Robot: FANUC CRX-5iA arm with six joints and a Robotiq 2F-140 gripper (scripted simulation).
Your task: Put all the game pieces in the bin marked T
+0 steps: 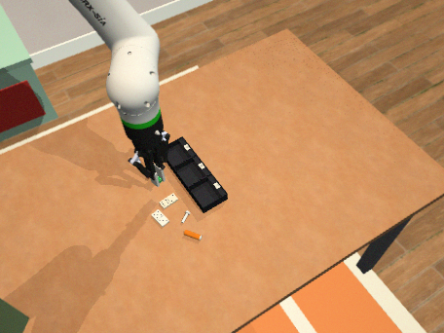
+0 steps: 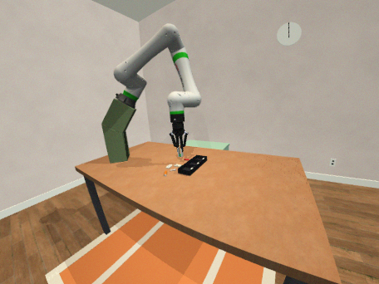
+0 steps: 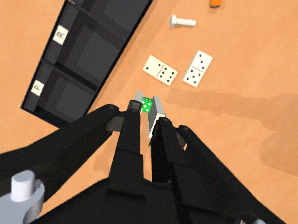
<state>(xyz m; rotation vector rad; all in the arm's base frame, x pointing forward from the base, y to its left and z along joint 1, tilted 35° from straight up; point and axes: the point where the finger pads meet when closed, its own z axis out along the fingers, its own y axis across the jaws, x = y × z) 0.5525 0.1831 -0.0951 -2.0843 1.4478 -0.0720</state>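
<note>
My gripper [image 3: 145, 103] [image 1: 159, 178] [image 2: 179, 154] is shut on a small green die [image 3: 147, 104] [image 1: 159, 179] and holds it just above the table, left of the black three-compartment bin [image 1: 214, 204] [image 3: 42, 116] [image 2: 202, 158]. Two white dominoes [image 3: 160, 69] [image 3: 198, 68] [image 1: 168, 200] [image 1: 160, 217] lie flat on the table in front of the fingers. The bin's white labels [image 3: 61, 34] [image 3: 36, 87] are too blurred to read. All three compartments look empty.
A white bolt [image 3: 182, 21] [image 1: 185, 216] and an orange cylinder [image 1: 193, 236] [image 3: 216, 2] lie beyond the dominoes. The arm's green base [image 2: 116, 129] stands at the table's left end. The table edge [image 1: 341, 255] is well to the right.
</note>
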